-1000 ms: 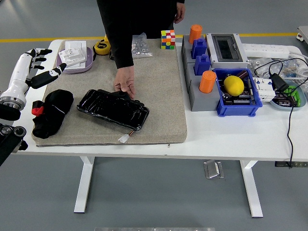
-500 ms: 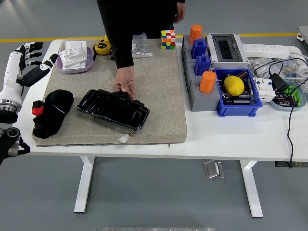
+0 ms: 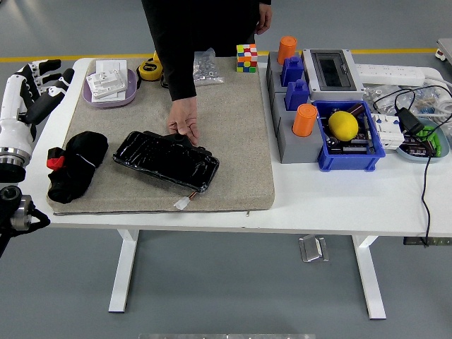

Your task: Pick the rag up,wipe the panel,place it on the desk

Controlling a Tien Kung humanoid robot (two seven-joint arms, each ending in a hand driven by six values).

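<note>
A black rag (image 3: 75, 164) with a red tag lies bunched on the left part of the grey mat (image 3: 240, 134). Right of it on the mat is the glossy black panel (image 3: 166, 160). A person's hand (image 3: 183, 119) rests on the panel's far edge. My left hand (image 3: 39, 79), white with black fingertips, hovers at the table's far left edge, well above and left of the rag. Its fingers are spread and hold nothing. No right arm shows.
A purple dish (image 3: 109, 95) with white parts, a yellow tape measure (image 3: 149, 68), a bag of small parts (image 3: 205, 67) and a colour cube (image 3: 246, 58) line the back. Grey and blue boxes (image 3: 311, 106), a lemon (image 3: 343, 125) and cables (image 3: 417, 120) fill the right side.
My left hand has risen a little and turned, staying at the table's left edge. The person's hand, the rag and the panel have stayed still.
</note>
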